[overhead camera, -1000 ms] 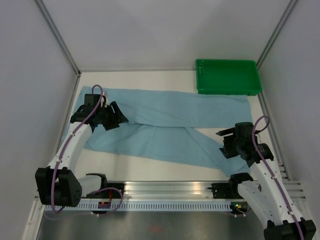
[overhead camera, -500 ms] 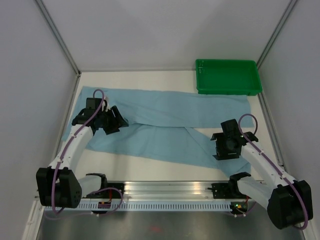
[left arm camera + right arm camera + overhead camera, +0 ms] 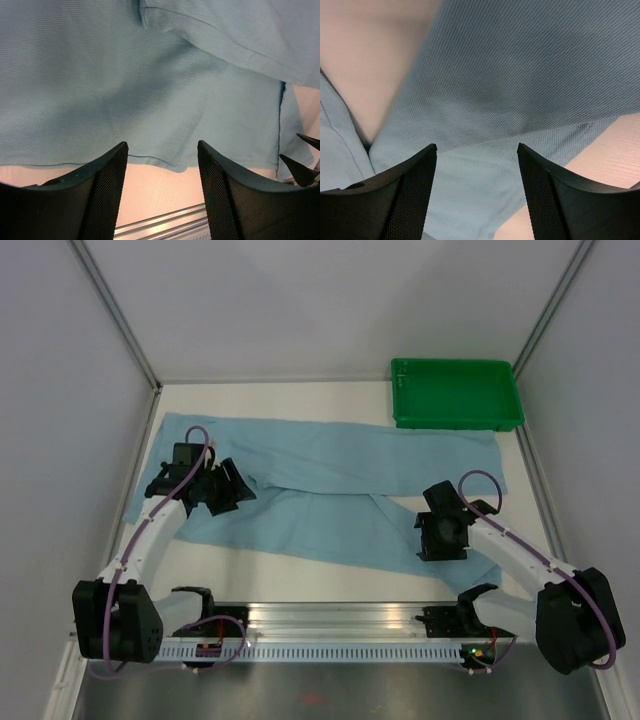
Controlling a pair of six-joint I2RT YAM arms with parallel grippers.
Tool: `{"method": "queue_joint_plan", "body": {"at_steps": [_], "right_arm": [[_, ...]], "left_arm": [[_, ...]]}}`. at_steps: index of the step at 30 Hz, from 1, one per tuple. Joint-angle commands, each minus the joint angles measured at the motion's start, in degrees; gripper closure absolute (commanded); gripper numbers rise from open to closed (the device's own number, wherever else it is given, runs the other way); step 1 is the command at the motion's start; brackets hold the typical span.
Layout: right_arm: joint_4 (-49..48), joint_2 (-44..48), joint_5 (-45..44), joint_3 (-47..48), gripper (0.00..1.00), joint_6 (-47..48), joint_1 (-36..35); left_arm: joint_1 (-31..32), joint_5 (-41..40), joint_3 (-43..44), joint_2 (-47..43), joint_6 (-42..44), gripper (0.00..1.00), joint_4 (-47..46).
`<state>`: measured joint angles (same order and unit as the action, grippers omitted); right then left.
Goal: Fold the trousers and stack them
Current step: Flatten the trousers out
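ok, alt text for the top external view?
Light blue trousers lie spread across a white table. The left gripper is over their left end and the right gripper is over the near leg, both open. A green tray sits at the far right corner.

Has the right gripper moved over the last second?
Yes. The right gripper has shifted left, away from the table's right edge, over the trousers.
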<state>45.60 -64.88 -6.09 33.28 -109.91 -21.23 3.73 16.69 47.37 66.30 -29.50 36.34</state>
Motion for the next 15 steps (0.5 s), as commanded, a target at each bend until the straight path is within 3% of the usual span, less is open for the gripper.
{"method": "queue_joint_plan", "body": {"at_steps": [1, 7, 15], "right_arm": [[0.1, -0.3, -3.5, -0.9, 0.28, -5.4, -0.5], [1.8, -3.1, -8.2, -0.8, 0.3, -6.5, -0.5], [0.1, -5.3, -7.8, -0.2, 0.34, -6.7, -0.5]], "left_arm": [[0.0, -1.0, -0.8, -1.4, -1.7, 0.36, -1.5], [0.0, -1.5, -0.4, -1.4, -1.3, 0.36, -1.4], [0.0, -1.1, -0.7, -1.4, -0.7, 0.36, -1.1]]}}
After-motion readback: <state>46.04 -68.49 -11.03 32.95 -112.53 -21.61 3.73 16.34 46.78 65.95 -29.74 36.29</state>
